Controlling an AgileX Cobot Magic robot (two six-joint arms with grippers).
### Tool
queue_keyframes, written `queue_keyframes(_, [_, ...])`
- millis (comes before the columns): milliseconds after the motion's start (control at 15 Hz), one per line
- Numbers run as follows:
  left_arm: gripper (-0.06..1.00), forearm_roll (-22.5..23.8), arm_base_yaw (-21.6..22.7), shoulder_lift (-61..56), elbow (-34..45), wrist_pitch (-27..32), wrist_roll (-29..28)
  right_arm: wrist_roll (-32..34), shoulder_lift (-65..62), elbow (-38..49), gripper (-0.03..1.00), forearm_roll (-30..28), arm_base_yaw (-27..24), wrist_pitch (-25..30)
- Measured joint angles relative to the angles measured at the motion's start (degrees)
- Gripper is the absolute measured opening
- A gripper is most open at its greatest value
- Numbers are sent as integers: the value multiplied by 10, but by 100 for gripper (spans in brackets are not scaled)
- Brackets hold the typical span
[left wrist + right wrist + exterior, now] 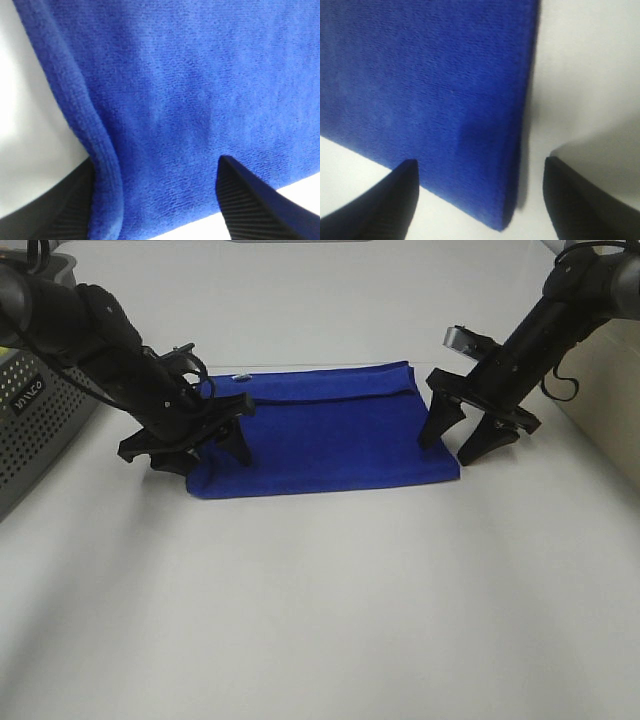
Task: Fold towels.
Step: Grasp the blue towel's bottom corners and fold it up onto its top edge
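Note:
The royal-blue towel [330, 430] lies folded flat in a rectangle on the white table, with a small pale tag [240, 375] at its far left corner. My left gripper [210, 453] is open and low over the towel's left edge, one finger on each side of that edge. In the left wrist view [157, 162] the plush cloth [190, 90] fills the space between the fingers. My right gripper [460, 443] is open and straddles the towel's near right corner. In the right wrist view [480, 162] the folded right edge [517, 150] runs between the fingers.
A grey perforated basket [30, 430] stands at the left edge of the table. A beige surface [610, 390] borders the table on the right. The white table [320, 610] stretches out in front of the towel.

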Motion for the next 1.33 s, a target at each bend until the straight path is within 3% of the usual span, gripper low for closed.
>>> queue_keyframes(133, [63, 0, 0, 0, 0, 0, 0, -6, 8, -2, 69, 28, 17, 3])
queue_keyframes(200, [62, 0, 0, 0, 0, 0, 0, -8, 10, -2, 65, 28, 28, 5])
queue_keyframes(267, [55, 0, 0, 1, 0, 3, 0, -5, 11, -2, 53, 28, 36, -1])
queue_keyframes(400, [19, 1, 0, 3, 0, 17, 0, 15, 18, -2, 17, 11, 32, -6])
queue_keyframes(467, [7, 2, 0, 4, 1, 25, 0, 29, 18, -2, 5, 5, 25, -6])
queue_keyframes(867, [4, 52, 0, -18, 2, 136, -22, 44, -24, 27, 3, -26, 15, 5])
queue_keyframes(1133, [4, 60, -2, -84, 107, 140, -26, 37, -135, 254, 3, -15, 17, -7])
queue_keyframes(1200, [4, 60, -2, -111, 159, 140, -27, 28, -166, 300, 3, -5, 17, -21])
queue_keyframes(1333, [4, 57, -2, -144, 186, 136, -28, 17, -201, 356, 3, 2, 17, -39])
